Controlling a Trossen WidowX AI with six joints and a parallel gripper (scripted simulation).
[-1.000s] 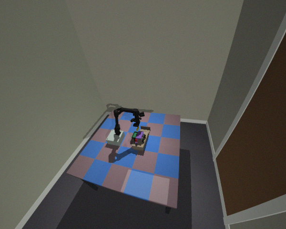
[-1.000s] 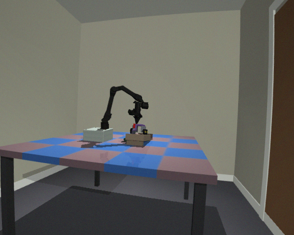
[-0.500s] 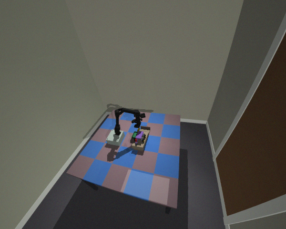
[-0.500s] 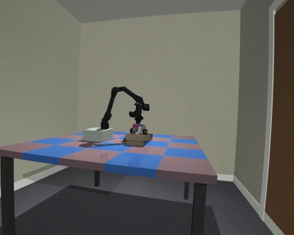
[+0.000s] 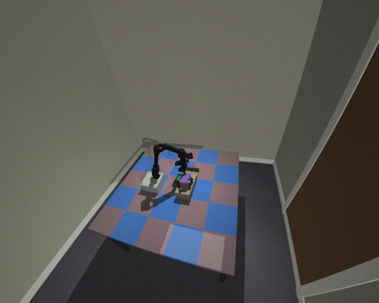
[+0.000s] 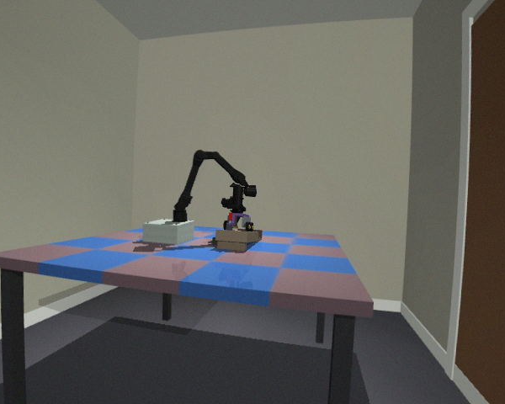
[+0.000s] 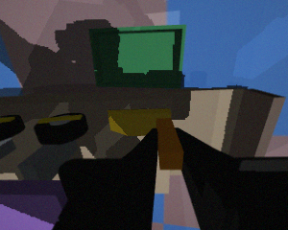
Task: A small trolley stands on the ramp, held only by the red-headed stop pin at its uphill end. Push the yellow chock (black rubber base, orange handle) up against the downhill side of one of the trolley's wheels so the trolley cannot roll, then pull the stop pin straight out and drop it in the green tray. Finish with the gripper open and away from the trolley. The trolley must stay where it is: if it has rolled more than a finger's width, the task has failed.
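Note:
My gripper (image 5: 183,170) (image 7: 164,132) is shut on the orange handle (image 7: 170,149) of the yellow chock (image 7: 134,121). The chock is over the ramp (image 5: 182,194) (image 6: 231,236) (image 7: 208,110), on the tray's side; whether it touches the surface I cannot tell. The trolley (image 5: 185,178) (image 6: 243,215) stands on the ramp. In the wrist view its nearest wheel (image 7: 61,128) is left of the chock, with a gap between them. The red-headed stop pin (image 5: 180,185) (image 6: 231,216) is at the trolley's other end, out of the wrist view. The green tray (image 7: 102,72) lies beside the ramp.
The pale arm base block (image 5: 152,183) (image 6: 161,232) stands to the left of the ramp in the top and exterior views. A raised end wall (image 5: 192,170) (image 7: 253,112) closes the ramp's far end. The purple trolley body (image 7: 14,211) is at the wrist view's lower left.

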